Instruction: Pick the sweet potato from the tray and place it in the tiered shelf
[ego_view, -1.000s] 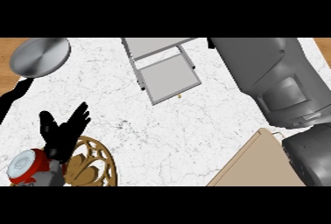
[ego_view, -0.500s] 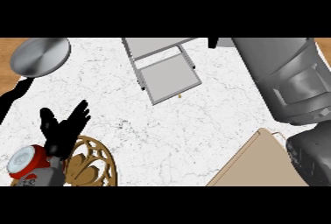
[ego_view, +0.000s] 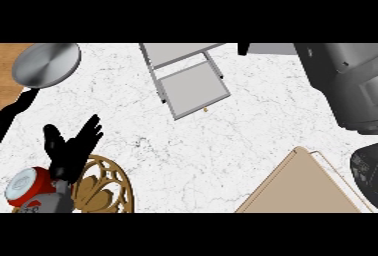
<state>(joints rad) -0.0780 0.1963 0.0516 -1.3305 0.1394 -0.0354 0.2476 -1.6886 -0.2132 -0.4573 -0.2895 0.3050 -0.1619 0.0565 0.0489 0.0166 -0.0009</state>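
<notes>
Big picture first: your right forearm (ego_view: 347, 85) fills the right side of the head view, but its hand is out of frame, so you can't tell what it's doing. The tiered shelf (ego_view: 190, 80) sits up top on the marble counter (ego_view: 221, 150), with the tan tray (ego_view: 310, 185) corner at lower right. No sweet potato shows anywhere; my guess is it's hidden with that unseen hand. Your left hand (ego_view: 70, 147) rests at lower left, fingers straight, holding nothing, beside the gold trivet (ego_view: 103, 190). Get that right hand into view before you commit toward the shelf.
</notes>
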